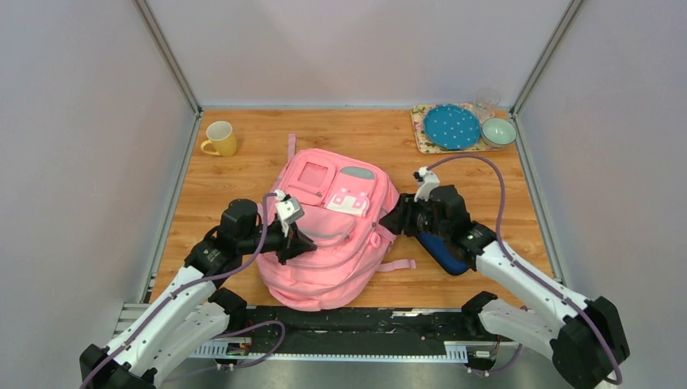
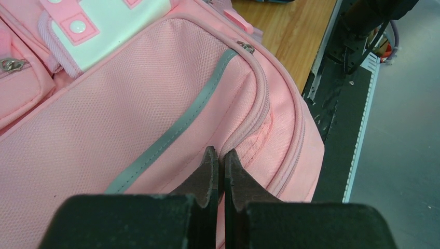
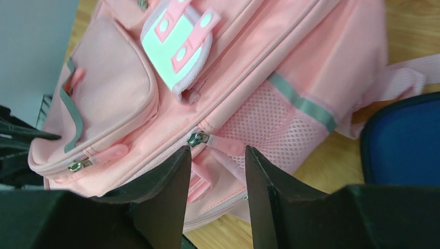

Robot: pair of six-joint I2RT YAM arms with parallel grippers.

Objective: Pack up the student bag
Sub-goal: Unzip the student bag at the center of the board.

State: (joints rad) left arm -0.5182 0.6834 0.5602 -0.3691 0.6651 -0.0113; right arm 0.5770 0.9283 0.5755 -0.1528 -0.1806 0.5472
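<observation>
- The bench (image 1: 202, 194) is a wooden top with a light brown grain.
- Plain grey walls (image 1: 81, 121) stand to the left, to the right and at the far side, with thin metal posts (image 1: 166, 53) in the far corners.
- A black rail (image 1: 364, 320) runs along the near edge of the bench, where the two arms are fixed.
- The student bag (image 1: 344, 255) lies flat in the middle of the bench, front side up, nearer the near edge than the far one.
- It is pink, with grey strips and a white and pink clasp patch (image 3: 179, 44).
- The left claw (image 2: 218, 155) is closed, with its two fingers pressed together. Its tips rest against the bag's near left part, right by a zip line. I cannot tell if it pinches any cloth.
- The right claw (image 3: 217, 153) is open at the bag's right side. A silver zip slider (image 3: 197, 139) sits just past the gap between its fingers, next to a mesh side pocket (image 3: 259, 129). The fingers hold nothing.
- A dark blue pouch (image 1: 444, 251) lies on the bench just right of the bag, partly under the right arm.
- A yellow mug (image 1: 219, 138) stands at the far left, well apart from the bag.
- A flowery tray (image 1: 419, 130) sits in the far right corner.
- On it are a blue plate with white dots (image 1: 452, 127), a pale green bowl (image 1: 498, 131) and a clear glass (image 1: 487, 100).
</observation>
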